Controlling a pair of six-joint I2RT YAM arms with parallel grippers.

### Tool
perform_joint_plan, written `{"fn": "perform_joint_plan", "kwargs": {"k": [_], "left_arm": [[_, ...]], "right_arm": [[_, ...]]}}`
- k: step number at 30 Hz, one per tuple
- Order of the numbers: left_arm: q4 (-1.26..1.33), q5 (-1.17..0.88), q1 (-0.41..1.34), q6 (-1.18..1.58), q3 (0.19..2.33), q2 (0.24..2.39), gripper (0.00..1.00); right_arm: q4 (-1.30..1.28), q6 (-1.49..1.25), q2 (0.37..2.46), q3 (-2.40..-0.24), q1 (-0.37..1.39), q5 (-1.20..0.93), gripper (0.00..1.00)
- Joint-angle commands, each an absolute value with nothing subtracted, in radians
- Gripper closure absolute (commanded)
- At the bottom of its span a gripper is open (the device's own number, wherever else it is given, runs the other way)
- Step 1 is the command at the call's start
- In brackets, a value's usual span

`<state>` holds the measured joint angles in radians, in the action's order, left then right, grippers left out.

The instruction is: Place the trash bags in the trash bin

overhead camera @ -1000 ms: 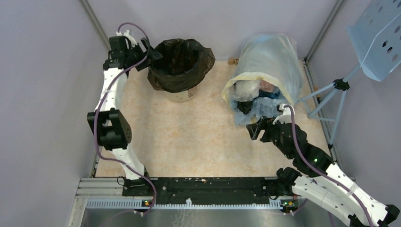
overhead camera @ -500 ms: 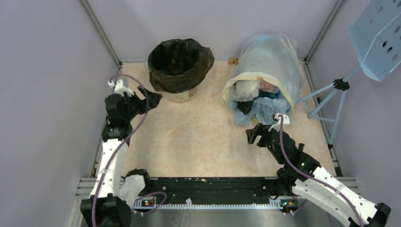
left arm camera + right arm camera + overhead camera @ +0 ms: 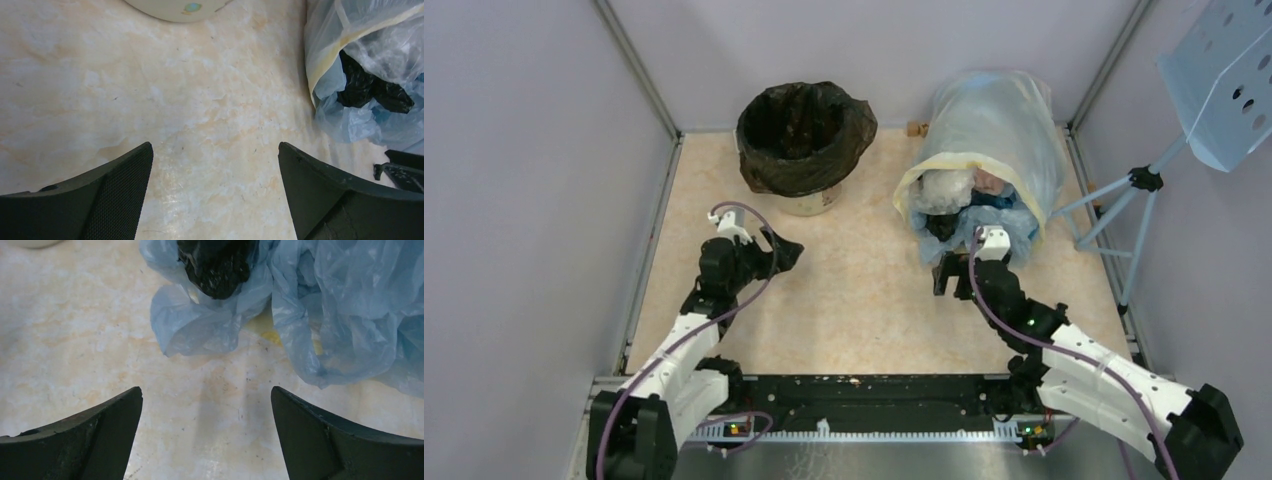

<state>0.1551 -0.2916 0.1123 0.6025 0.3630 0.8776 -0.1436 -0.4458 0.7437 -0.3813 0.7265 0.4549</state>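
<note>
The round cream-beige tapered plastic trash bin [image 3: 810, 205], fitted with a black film liner [image 3: 804, 130], stands upright. To its right, crumpled pale-blue and black plastic trash bags [image 3: 984, 225] spill from a large translucent sack [image 3: 999, 115] lying on its side. The left gripper [image 3: 215, 150], in front of the bin, and the right gripper [image 3: 207, 392], farther to the bin's right, are both released and empty.

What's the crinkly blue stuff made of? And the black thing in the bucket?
The blue bags look like thin, see-through plastic film: wrinkled and a bit shiny. The black liner over the trash bin seems to be glossy thin plastic too, since it drapes in soft folds.
</note>
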Motion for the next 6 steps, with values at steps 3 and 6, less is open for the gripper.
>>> {"fn": "perform_joint_plan", "kwargs": {"k": [3, 6], "left_arm": [[0.281, -0.223, 0.164, 0.553, 0.381, 0.938, 0.01], [0.279, -0.22, 0.164, 0.539, 0.382, 0.933, 0.01]], "right_arm": [[-0.008, -0.393, 0.714, -0.396, 0.71, 0.402, 0.01], [-0.014, -0.376, 0.711, -0.397, 0.708, 0.393, 0.01]]}}
